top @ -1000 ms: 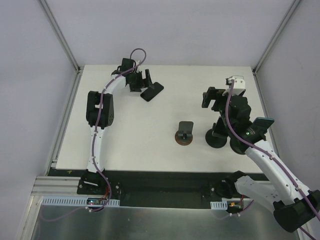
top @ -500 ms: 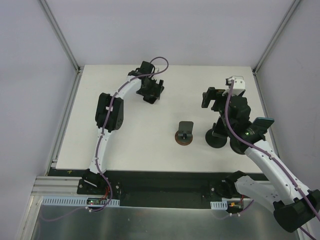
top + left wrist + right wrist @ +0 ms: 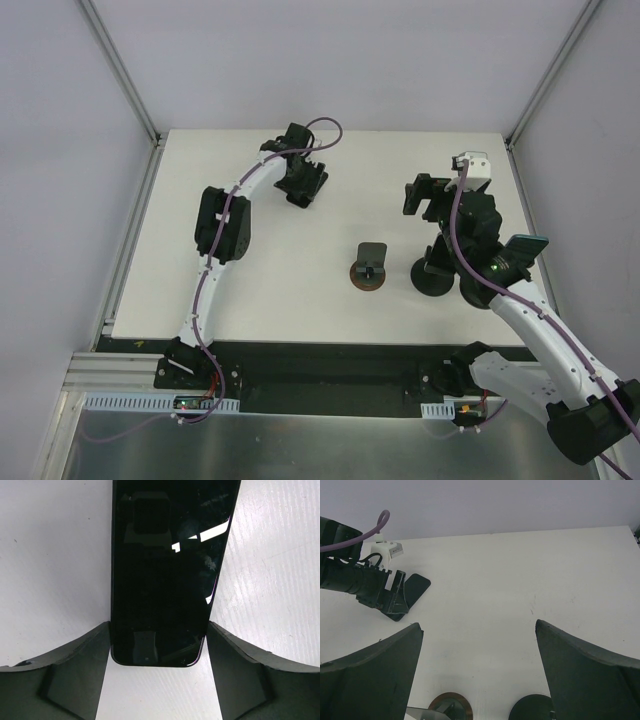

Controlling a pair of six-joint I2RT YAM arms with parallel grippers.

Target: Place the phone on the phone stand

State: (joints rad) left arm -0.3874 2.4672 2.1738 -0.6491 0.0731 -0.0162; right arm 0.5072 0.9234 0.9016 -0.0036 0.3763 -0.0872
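1. Straddling the phone (image 3: 160, 570), the left gripper (image 3: 158, 625) has a finger (image 3: 75, 675) against each long edge of its near end, pinching it.
2. From the left wrist view, the phone lies flat, dark glass up, on the white tabletop (image 3: 280, 280).
3. From above, the left gripper (image 3: 303, 185) covers most of the phone, close to the tabletop's far edge and left of its middle.
4. From the right wrist view, one end of the phone (image 3: 417, 587) juts out past the left gripper.
5. The phone stand (image 3: 370, 265) sits well apart from the phone, closer to the near edge and right of centre, with nothing on it.
6. The right gripper (image 3: 425, 195) hangs over the right side of the tabletop, jaws spread wide and holding nothing.
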